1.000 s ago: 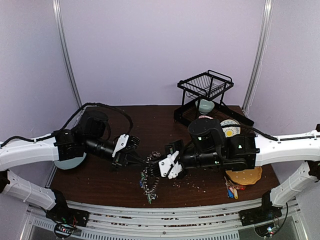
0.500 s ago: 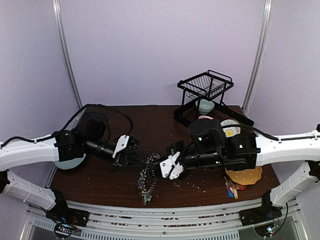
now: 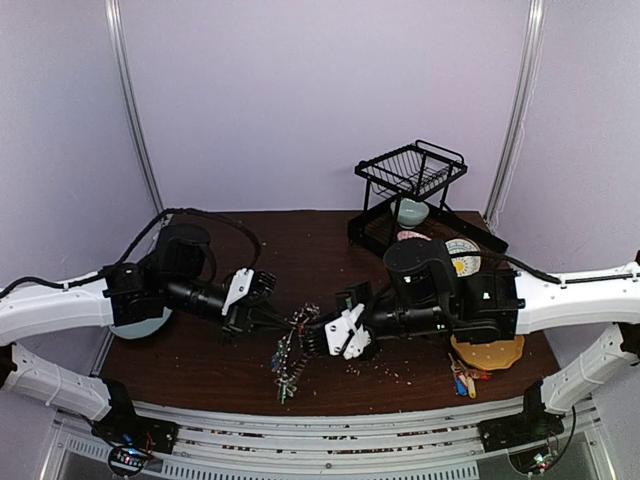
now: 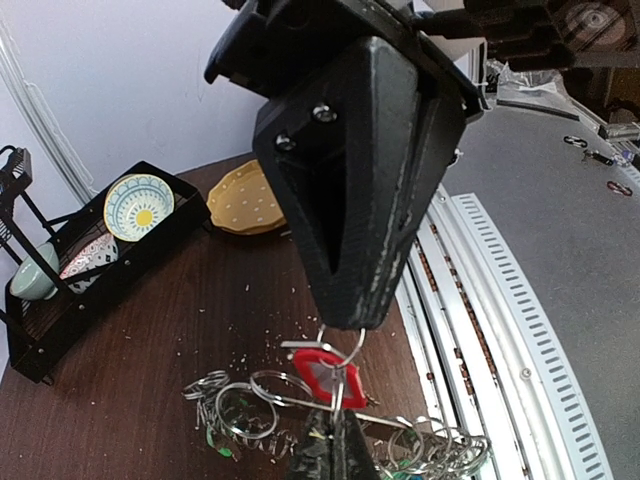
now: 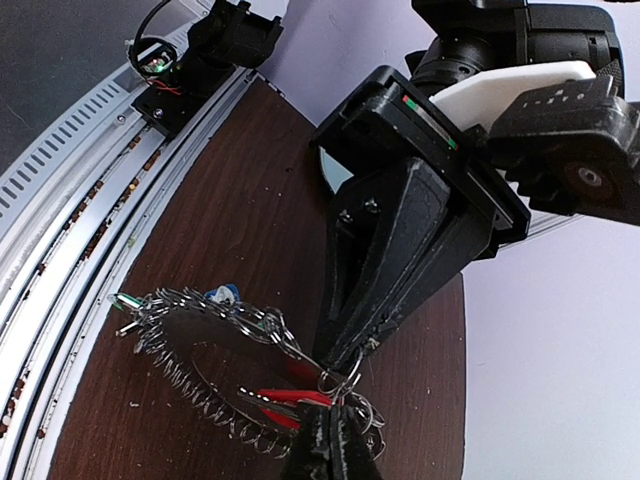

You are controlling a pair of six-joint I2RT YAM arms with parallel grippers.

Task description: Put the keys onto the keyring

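While both arms hold at mid-table, the change over the last second is small. The left arm has eased back toward its own side, the right arm's body has slid a bit to its side, and the hanging part of the keyring (image 3: 287, 360) has swung over with the left arm, so its lower end now rests further left on the table (image 3: 300, 250).

The left gripper (image 4: 335, 445) is fully closed, and I judge it to be pinching the keyring's wire, since the bunch follows it. The right gripper (image 5: 328, 440) is also fully closed, apparently on the red-tagged key (image 4: 322, 374) or its small loop. The two tips nearly touch, so exactly who pinches what is hard to separate.

The keyring is lifted at the grip point between the grippers, with the rest draped down onto the wood. My read is that the key is being worked along the ring by pulling the arms slightly apart. Whether it is threaded yet I cannot tell. The loose bunch of keys (image 3: 463, 380) lies untouched near the yellow plate (image 3: 488, 352), so there is more to do.

No readable writing shows anywhere (the gripper plates are blank, with only small green and red marks on the left one). The plate in the dish rack (image 3: 410, 170) has a daisy pattern and no text.
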